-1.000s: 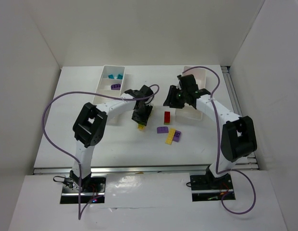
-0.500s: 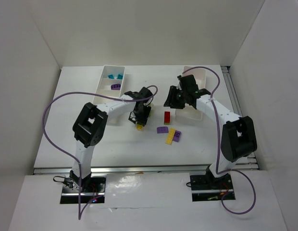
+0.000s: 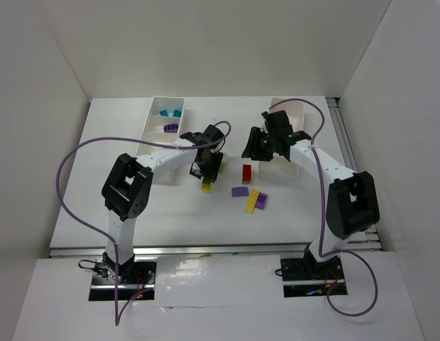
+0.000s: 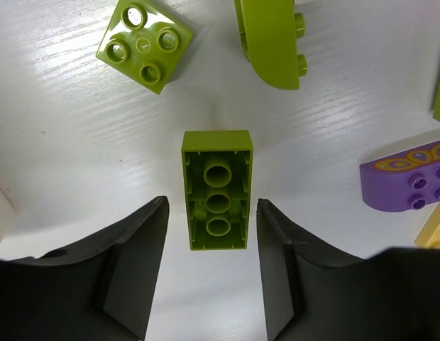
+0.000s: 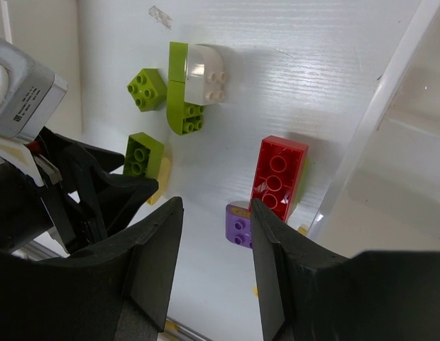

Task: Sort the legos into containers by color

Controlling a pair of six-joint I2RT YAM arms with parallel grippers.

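Reaching to middle of desk point(image 3: 291, 206) in top view, left end effector point(image 3: 208, 176) tipped down; right end effector point(image 3: 252, 149) folded inward near red brick point(image 3: 246, 172). Left wrist: released, straddling upturned lime brick point(image 4: 217, 190), not touching. Right wrist: released, empty, above red brick.

The purple brick point(image 4: 408, 177) runs off the right edge.

Lime brick point(image 4: 217, 190) of smooth glossy plastic, white table point(image 4: 78, 142) beneath it with fine streaked grain and a dull sheen, matt black plastic fingers point(image 4: 138, 273) flanking the lime brick, red brick point(image 5: 278, 176) glossy plastic too.
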